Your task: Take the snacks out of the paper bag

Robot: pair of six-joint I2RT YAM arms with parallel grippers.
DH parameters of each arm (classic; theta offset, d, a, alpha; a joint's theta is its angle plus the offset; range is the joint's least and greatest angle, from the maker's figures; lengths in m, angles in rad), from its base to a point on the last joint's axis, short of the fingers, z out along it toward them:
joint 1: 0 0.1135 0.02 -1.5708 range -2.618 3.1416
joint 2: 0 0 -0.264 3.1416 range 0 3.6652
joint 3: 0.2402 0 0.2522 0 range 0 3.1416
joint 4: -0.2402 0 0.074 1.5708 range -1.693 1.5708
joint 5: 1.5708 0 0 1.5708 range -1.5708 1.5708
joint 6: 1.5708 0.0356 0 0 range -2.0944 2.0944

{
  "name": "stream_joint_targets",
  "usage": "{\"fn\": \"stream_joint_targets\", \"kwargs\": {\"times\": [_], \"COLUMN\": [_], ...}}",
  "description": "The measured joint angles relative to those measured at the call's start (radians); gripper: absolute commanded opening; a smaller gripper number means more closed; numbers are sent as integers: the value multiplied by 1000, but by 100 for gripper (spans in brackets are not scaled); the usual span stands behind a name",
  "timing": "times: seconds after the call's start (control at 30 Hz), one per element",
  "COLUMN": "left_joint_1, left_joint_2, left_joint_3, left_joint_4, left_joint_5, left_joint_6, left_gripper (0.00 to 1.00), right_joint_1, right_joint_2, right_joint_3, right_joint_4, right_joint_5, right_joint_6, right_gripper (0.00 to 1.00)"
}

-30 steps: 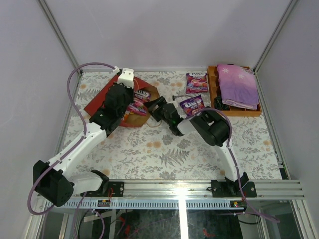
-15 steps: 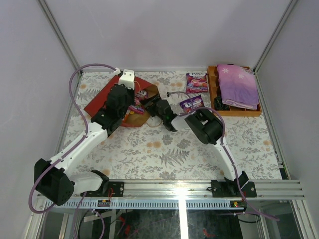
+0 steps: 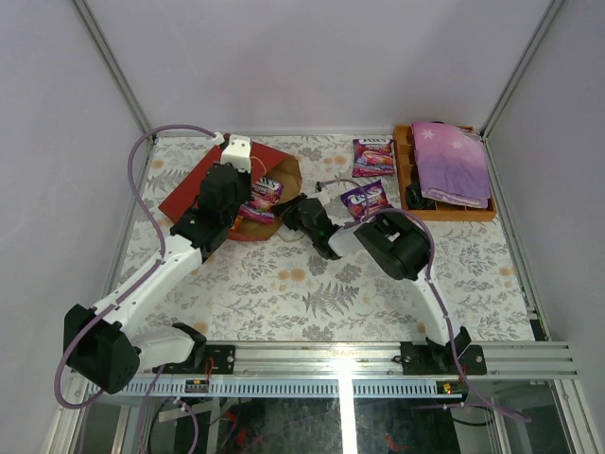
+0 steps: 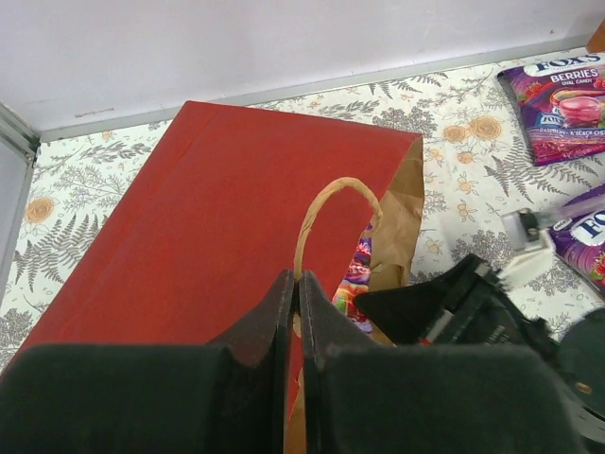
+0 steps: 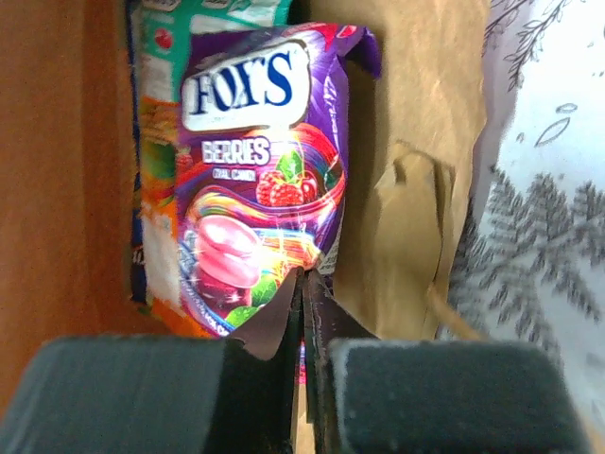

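Note:
The red paper bag (image 3: 189,184) lies on its side at the back left, mouth toward the middle. My left gripper (image 4: 296,279) is shut on its beige cord handle (image 4: 331,194) and holds the mouth up. My right gripper (image 5: 304,274) reaches into the mouth and is shut on the bottom edge of a purple Fox's Berries pouch (image 5: 255,180). More snacks (image 5: 156,189) in orange and green lie behind that pouch, against the brown inner side (image 5: 416,142). From above, the right gripper (image 3: 282,203) meets the pouch (image 3: 263,194) at the bag's opening.
Two purple pouches lie outside the bag on the floral table cover, one at the back (image 3: 373,156) and one nearer the right arm (image 3: 364,199). A brown wooden tray (image 3: 444,215) holding a folded purple cloth (image 3: 452,163) stands at the back right.
The right gripper pushed into the bag's mouth and went from open to shut on the purple pouch. The left gripper kept its hold on the handle.

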Motion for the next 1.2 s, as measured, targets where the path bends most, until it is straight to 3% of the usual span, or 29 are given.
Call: {"fn": "stream_joint_targets", "kwargs": {"times": [0.27, 0.57, 0.87, 1.03, 1.2], "left_joint_1": [18, 47, 84, 89, 90], "left_joint_2": [-4, -4, -3, -3, -1], "left_joint_3": [-6, -5, -11, -11, -11], "left_joint_4": [0, -2, -2, -2, -3], "left_joint_5": [0, 1, 21, 45, 56], "left_joint_6": [-7, -20, -43, -51, -58], "left_gripper": [0, 0, 0, 0, 0], "right_joint_1": [7, -37, -227, -306, -337], "right_joint_2": [-301, -594, -709, -721, -595], "right_joint_3": [-224, -274, -243, -222, -122], "right_joint_4": [-19, -325, -727, -830, -868], "right_joint_5": [-24, -188, -339, -357, -319], "right_joint_6": [-90, -310, -582, -657, -689], "right_gripper": [0, 0, 0, 0, 0]}}
